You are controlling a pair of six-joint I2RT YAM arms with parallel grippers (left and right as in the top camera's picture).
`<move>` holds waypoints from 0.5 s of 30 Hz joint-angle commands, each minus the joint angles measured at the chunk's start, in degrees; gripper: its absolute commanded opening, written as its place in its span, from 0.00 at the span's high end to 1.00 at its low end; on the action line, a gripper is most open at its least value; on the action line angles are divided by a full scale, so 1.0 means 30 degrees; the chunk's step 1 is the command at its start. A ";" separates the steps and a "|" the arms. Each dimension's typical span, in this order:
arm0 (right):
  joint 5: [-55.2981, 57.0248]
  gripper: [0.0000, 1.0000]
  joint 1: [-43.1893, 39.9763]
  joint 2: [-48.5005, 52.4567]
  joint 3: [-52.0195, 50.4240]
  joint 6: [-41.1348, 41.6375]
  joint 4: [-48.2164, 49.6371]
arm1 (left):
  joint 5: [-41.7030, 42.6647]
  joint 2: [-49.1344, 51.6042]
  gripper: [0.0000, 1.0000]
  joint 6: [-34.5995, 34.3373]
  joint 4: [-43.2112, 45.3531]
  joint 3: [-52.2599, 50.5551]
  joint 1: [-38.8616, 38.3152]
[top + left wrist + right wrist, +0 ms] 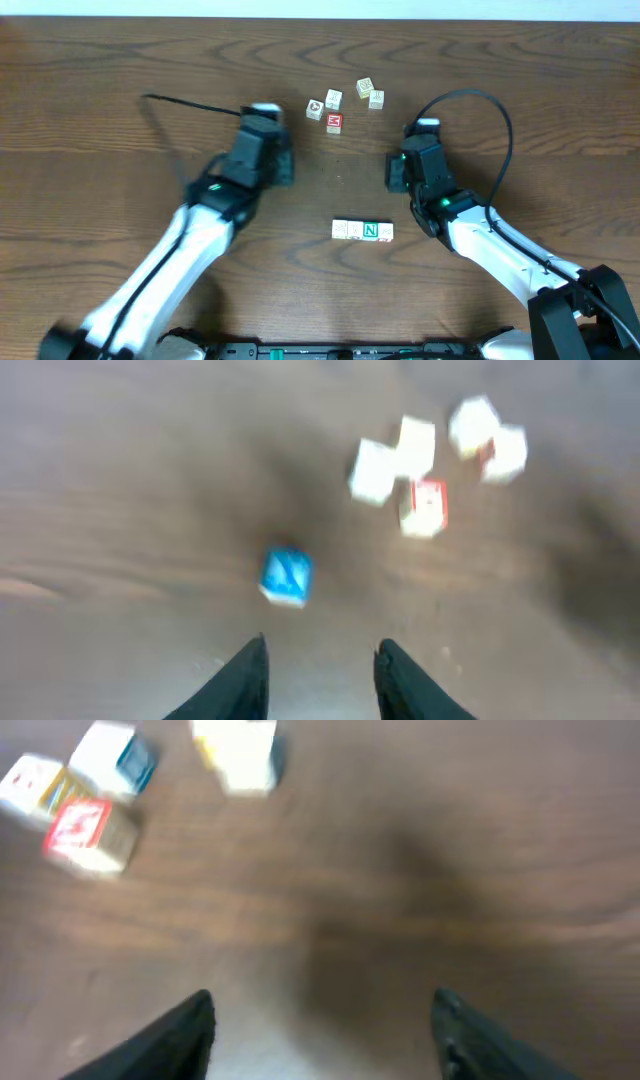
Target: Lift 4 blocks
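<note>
- Blocks (pixel 362 231): four lie in a touching row on the table (pixel 100 80), between the two arms, with nothing gripping them.
- Left end effector (pixel 322 644) is partly spread and empty, facing a blue cube (pixel 287 575). Right end effector (pixel 322 996) gapes wide, also empty.
- Probably best: press both ends of the row inward evenly, then raise it level so no middle block slips out.

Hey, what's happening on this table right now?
Two robot arms sit over a wooden table. Four blocks lie in a tight row on it, touched by neither arm. The left gripper and right gripper are both open and empty, pointing toward a loose cluster of cubes farther back.
</note>
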 commanded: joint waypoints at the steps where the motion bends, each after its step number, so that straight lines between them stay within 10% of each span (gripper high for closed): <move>1: 0.4189 0.24 -0.0401 0.0051 0.0066 -0.0685 0.0998 | -0.0823 -0.2769 0.59 0.0532 -0.0612 0.0561 0.0991; 9: 0.4728 0.01 -0.0984 0.0051 0.0066 -0.0823 0.2470 | -0.1122 -0.6353 0.46 0.1260 -0.2477 0.0561 0.1814; 15: 0.4714 0.01 -0.1421 0.0051 0.0058 -0.0816 0.2572 | -0.1115 -0.7453 0.32 0.1304 -0.2761 0.0561 0.1814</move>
